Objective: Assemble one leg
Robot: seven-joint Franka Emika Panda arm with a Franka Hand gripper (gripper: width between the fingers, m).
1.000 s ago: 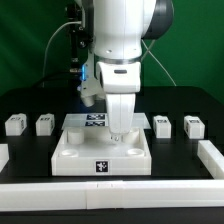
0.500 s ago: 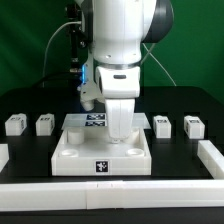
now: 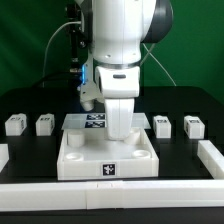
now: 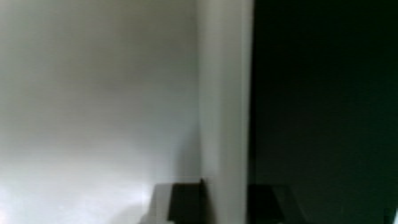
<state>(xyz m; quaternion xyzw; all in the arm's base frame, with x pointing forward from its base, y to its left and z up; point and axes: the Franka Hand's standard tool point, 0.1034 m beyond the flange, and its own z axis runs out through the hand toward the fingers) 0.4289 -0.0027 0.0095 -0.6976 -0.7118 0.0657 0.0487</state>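
Observation:
The big flat white tray-like piece (image 3: 108, 158) with round corner sockets lies at the front centre of the black table. My gripper (image 3: 120, 133) stands straight down at its back edge, shut on the tray's thin back wall. In the wrist view that wall (image 4: 226, 110) runs as a pale strip between my two dark fingers (image 4: 189, 205), with my gripper (image 4: 230, 204) closed around it. Several legs, small white blocks with tags, stand in a row: two at the exterior view's left (image 3: 14, 124) (image 3: 44, 123) and two at its right (image 3: 163, 124) (image 3: 193, 126).
The marker board (image 3: 92, 121) lies flat just behind the tray. A low white rail (image 3: 110, 196) runs along the table's front, with white end pieces at the exterior view's right (image 3: 210, 153) and left (image 3: 3, 155).
The tray-like piece has slid toward the exterior view's right and a little nearer the camera, held by my gripper. The legs have not moved.

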